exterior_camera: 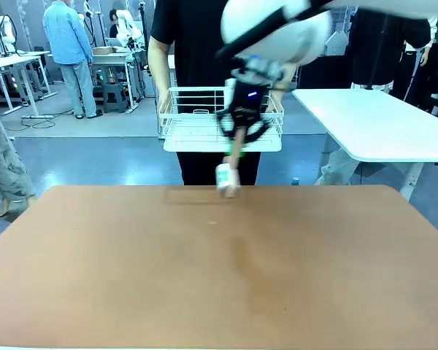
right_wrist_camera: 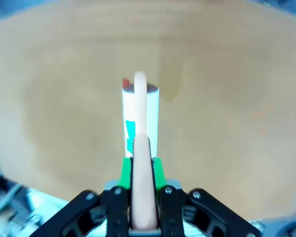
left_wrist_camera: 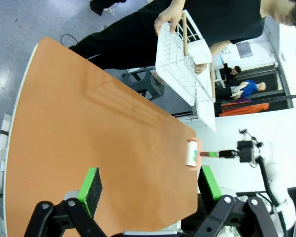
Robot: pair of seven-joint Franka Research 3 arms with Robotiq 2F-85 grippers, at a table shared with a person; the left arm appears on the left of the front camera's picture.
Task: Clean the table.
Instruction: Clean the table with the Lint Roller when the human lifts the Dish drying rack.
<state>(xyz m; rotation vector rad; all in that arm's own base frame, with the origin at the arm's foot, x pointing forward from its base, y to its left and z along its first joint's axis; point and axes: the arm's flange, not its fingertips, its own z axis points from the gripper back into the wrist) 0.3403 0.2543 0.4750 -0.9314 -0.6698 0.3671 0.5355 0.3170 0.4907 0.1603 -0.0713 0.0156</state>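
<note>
The reddish-brown table [exterior_camera: 204, 284] spreads across the front view with a bare top. My right gripper [exterior_camera: 237, 137] hangs over its far edge, shut on the peach handle of a lint roller [exterior_camera: 226, 179]. The roller's white head is held in the air, clear of the table top. In the right wrist view the green pads [right_wrist_camera: 124, 170] clamp the handle of the lint roller [right_wrist_camera: 140, 106] over the table [right_wrist_camera: 227, 98]. My left gripper [left_wrist_camera: 150, 190] stands open high above the table [left_wrist_camera: 89, 128], nothing between its fingers, with the lint roller [left_wrist_camera: 192, 153] farther off.
A person stands at the far side holding a white wire rack [exterior_camera: 197, 120] in both hands, just beyond the table edge; the rack [left_wrist_camera: 180, 64] is tilted in the left wrist view. A white-topped table [exterior_camera: 379, 124] stands at the right.
</note>
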